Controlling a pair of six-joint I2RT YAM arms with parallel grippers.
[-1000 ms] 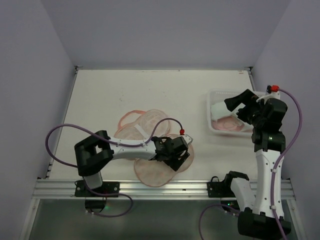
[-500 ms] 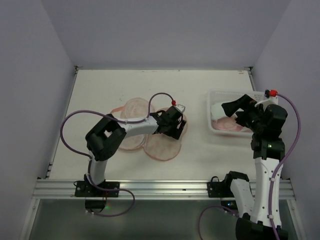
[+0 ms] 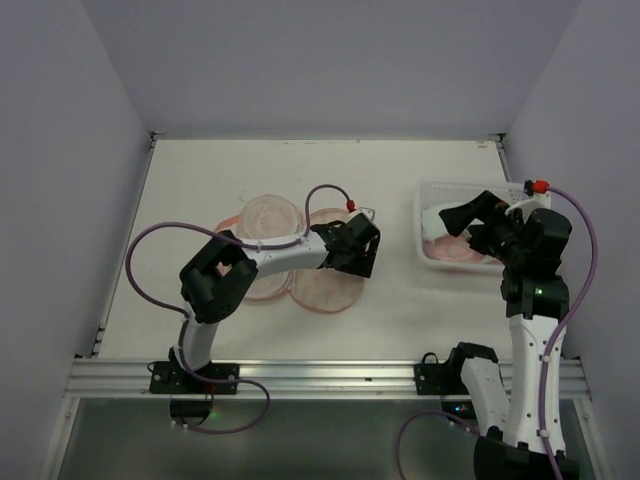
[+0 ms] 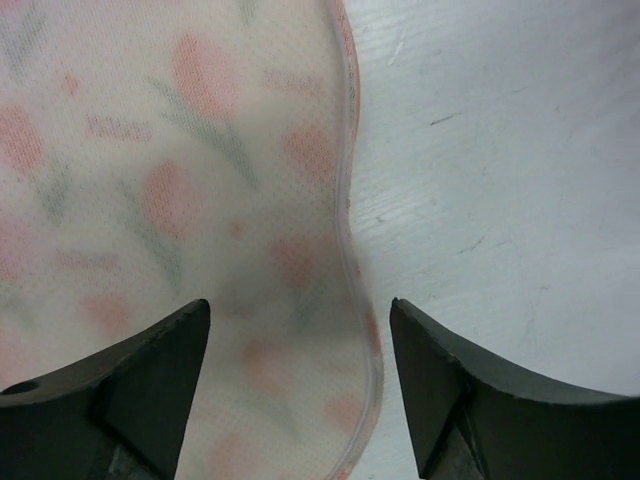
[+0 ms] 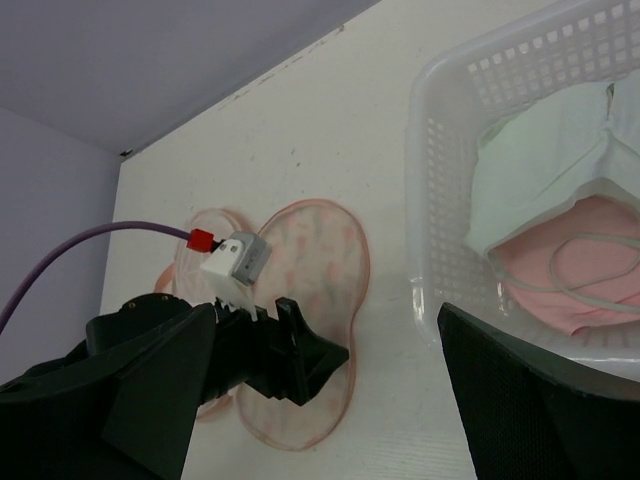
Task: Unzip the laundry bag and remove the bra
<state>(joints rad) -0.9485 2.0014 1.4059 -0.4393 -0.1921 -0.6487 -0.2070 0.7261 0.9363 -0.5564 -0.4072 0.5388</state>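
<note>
Peach-pink printed laundry bag (image 3: 270, 215) lies flat in the middle of the table (image 3: 200, 170), spread in rounded lobes. Left gripper (image 4: 298, 320) hangs over its right lobe, fingers apart, grasping nothing. Right gripper (image 3: 462, 225) hovers over a white lattice basket (image 5: 440, 200), fingers likewise apart

Bright, even light, soft shadows; the left wrist close-up is blurred.

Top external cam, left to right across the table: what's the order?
laundry bag → left gripper, at the bag's right end → white basket
</note>
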